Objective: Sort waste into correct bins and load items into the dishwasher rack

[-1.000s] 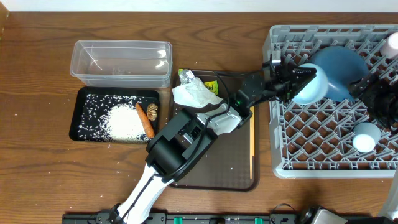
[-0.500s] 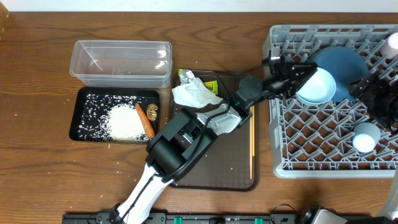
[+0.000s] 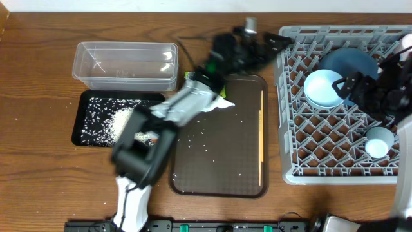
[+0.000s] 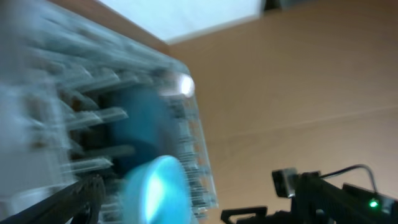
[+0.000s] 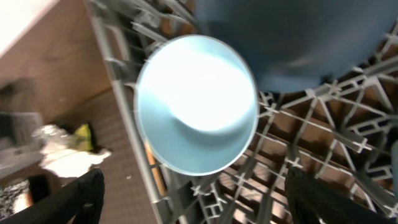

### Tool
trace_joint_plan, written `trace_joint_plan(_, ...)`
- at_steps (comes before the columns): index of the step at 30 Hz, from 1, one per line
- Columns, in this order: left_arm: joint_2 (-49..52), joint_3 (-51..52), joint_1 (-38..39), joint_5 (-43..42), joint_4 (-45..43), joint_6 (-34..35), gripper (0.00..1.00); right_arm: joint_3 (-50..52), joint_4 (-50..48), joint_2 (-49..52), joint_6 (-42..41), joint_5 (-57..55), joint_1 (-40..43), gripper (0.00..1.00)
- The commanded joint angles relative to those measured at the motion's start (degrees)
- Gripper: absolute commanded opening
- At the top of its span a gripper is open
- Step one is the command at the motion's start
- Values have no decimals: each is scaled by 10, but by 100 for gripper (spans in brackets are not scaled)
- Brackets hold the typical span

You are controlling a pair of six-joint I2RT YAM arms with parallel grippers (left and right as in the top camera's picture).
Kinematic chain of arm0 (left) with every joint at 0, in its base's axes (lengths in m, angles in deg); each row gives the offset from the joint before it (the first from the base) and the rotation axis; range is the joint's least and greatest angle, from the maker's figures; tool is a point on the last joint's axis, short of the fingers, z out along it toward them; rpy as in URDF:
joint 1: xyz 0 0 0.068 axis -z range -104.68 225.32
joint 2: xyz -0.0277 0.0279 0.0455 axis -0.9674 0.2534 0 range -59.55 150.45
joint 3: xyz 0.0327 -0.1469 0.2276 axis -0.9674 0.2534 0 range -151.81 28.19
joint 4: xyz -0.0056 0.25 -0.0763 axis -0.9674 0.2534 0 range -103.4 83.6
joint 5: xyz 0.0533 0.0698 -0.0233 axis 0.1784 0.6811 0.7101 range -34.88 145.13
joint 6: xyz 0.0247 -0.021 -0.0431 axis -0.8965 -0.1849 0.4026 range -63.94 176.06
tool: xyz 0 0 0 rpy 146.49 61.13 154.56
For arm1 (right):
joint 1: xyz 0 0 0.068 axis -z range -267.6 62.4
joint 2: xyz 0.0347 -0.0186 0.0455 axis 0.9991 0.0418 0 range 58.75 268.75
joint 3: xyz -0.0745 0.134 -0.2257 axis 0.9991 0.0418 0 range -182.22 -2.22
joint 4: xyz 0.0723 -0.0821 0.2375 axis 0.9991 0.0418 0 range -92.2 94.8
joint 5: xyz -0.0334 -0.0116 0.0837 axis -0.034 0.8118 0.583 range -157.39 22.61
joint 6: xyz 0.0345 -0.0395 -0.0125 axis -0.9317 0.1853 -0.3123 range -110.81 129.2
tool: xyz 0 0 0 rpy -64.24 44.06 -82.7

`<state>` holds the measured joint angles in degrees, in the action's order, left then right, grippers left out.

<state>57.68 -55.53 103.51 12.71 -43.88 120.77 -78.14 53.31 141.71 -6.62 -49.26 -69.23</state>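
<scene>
The white bowl (image 3: 324, 89) lies in the grey dishwasher rack (image 3: 284, 122), next to the dark blue dish (image 3: 353, 66). My left gripper (image 3: 269, 44) is open and blurred at the rack's far left corner, apart from the bowl. In its wrist view the bowl (image 4: 155, 190) shows beyond the wide jaws of the left gripper (image 4: 161, 210). My right gripper (image 3: 356, 86) is open just right of the bowl (image 5: 196, 102), nothing held. A small blue cup (image 3: 378, 142) stands in the rack. Chopsticks (image 3: 261, 135) lie on the brown tray (image 3: 219, 161).
A crumpled napkin (image 3: 215, 102) sits at the brown tray's far left corner, partly under my left arm. The clear tub (image 3: 125, 64) stands at the back left, with the black tray (image 3: 87, 119) holding rice (image 3: 119, 122) in front of it. A pink cup (image 3: 405, 42) is at the rack's right edge.
My left gripper let go of the white bowl, which now rests in the rack, and the arm swung back and left. The right gripper moved in beside the bowl.
</scene>
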Motion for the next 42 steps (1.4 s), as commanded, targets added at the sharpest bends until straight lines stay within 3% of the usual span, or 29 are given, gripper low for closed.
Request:
trace_joint_plan(1,-91,-9,-61,-26,116,-193,98,-3,-20,45,-47,-63,-9,81)
trace_joint_plan(6,-193,-9,-163,-18,379,-322,98,-3,-41,108,-83,-62,-9,69)
trace_joint_plan(10,-255,-9,-239,34,558,-390,98,-3,-47,153,-86,-14,-11,52)
trace_joint_plan(15,-294,-9,-285,131,685,-432,98,-3,-45,186,-86,-5,-12,29)
trace_joint_plan(17,-297,-9,-293,163,720,-433,98,-3,-48,189,-91,-8,-12,10)
trace_joint_plan(19,-297,-9,-295,177,744,-433,98,-4,-52,188,-90,-8,-12,1)
trace_joint_plan(25,-297,-9,-295,247,789,-433,98,-10,-57,129,-84,-78,-13,1)
trace_joint_plan(29,-297,-9,-295,289,801,-433,98,-10,-57,59,-83,-232,-43,1)
trace_joint_plan(35,-297,-9,-295,346,811,-433,98,-10,-51,-13,-111,-520,-186,1)
trace_joint_plan(39,-297,-9,-295,346,811,-433,98,-9,-51,3,-143,-754,-306,1)
trace_joint_plan(42,-297,-9,-295,346,811,-433,98,-9,-61,38,-143,-851,-354,1)
